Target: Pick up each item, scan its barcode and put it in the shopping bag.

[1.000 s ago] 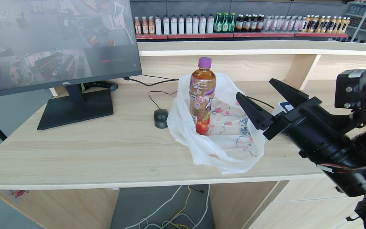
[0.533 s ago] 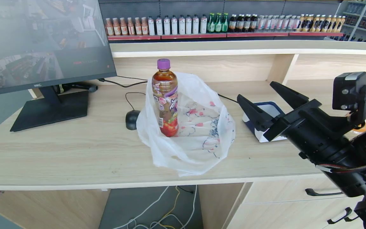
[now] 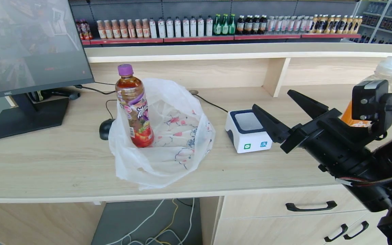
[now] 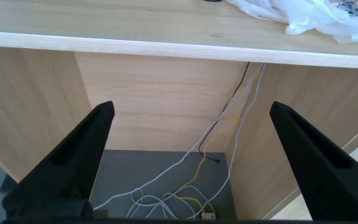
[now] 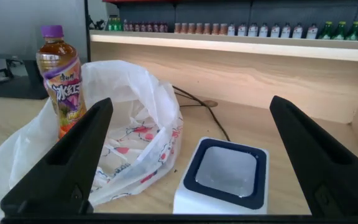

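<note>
Head view, bench (image 3: 63, 163) scene. Left of centre, the shopping bag (image 3: 168, 153), white film with a printed pattern, lies open on the bench. A bottle (image 3: 133, 109) with a purple cap and reddish-brown contents stands upright in the bag's open mouth, against its left side. Just right of the bag, apart from it, sits the scanner (image 3: 247, 132), a white box with a dark-framed window facing up.

At the right of the frame, the right hand (image 3: 272, 99) hovers above the bench beside the scanner, its two black fingers spread wide apart and gripping nothing. The right wrist view shows the same spread fingers (image 5: 92, 143) framing the bag, the bottle and the scanner.

Behind the right arm, at the far right edge, stands an orange bottle (image 3: 386, 66) with a clear cap.

The left hand (image 4: 191, 112) is held higher than the bench, out past its front edge, fingers wide apart and empty, facing loose cables (image 4: 185, 193) under the bench.

Upper left: a monitor (image 3: 29, 44). A mouse (image 3: 104, 128) lies touching the bag's left side.
</note>
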You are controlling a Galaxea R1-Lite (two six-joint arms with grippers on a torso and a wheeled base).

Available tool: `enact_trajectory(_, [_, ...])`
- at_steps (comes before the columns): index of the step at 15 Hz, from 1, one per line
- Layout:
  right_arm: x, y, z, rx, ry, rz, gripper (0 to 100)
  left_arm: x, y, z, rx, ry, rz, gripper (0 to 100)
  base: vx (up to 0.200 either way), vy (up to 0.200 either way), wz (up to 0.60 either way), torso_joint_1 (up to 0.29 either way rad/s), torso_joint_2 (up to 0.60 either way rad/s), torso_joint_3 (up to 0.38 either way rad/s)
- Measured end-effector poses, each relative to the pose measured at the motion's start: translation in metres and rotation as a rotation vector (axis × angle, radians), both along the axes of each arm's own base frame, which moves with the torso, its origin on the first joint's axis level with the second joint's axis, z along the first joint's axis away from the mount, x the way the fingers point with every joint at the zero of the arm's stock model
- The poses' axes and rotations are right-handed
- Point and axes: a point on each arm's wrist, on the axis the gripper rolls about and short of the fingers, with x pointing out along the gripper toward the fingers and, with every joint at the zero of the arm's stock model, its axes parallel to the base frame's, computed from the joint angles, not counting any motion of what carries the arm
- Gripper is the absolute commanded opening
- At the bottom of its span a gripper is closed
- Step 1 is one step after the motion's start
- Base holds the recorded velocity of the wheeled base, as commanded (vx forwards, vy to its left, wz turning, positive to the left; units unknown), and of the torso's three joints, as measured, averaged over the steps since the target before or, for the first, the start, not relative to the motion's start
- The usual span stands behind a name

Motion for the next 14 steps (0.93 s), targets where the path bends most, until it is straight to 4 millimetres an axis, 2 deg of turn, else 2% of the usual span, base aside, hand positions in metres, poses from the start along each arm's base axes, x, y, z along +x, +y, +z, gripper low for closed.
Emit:
enact_trajectory(6, [0.0006, 0.0003, -0.0009, -0.002, 0.002, -0.001, 100, 0.0, 0.0, 0.0, 0.001, 0.0, -0.001, 100, 0.0, -0.2, 0.0, 0.001, 0.0, 0.002])
enact_trajectory(14, [-0.0002, 0.0, -0.0038, -0.01, 0.013, 0.0, 100, 0.0, 0.0, 0.0001, 0.004, -0.001, 0.0, 100, 0.0, 0.0, 0.0, 0.0, 0.0, 0.0])
